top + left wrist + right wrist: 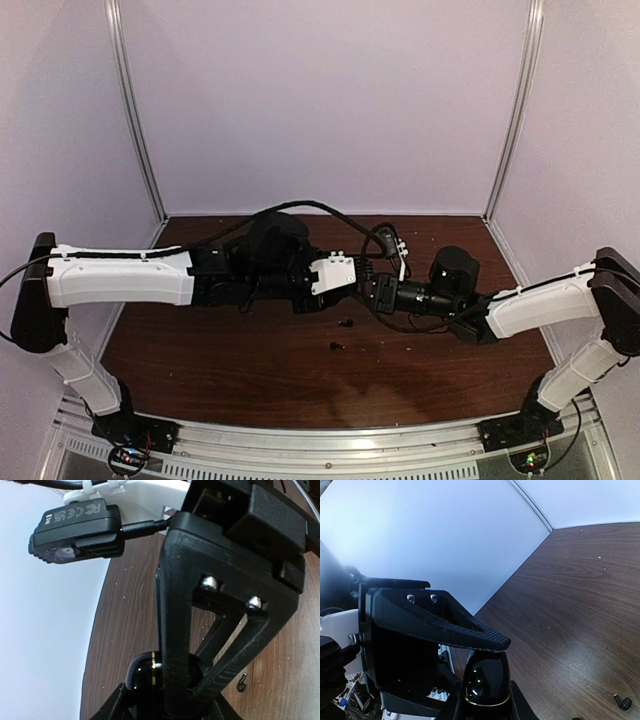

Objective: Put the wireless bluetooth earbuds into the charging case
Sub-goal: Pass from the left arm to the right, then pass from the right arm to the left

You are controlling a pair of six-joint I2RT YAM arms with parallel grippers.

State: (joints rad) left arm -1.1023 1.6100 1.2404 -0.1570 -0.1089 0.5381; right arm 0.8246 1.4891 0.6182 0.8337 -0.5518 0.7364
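Left hand [340,281] above dark wooden table [250,375], pale walls [320,100]

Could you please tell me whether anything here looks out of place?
Yes: two tiny dark earbuds lie loose and apart on the bare wooden table, outside the glossy black case they belong in.

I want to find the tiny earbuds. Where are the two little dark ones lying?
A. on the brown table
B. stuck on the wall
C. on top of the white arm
A: in the top view the two little dark earbuds lie on the bare wood of the table, just in front of where the arms meet.
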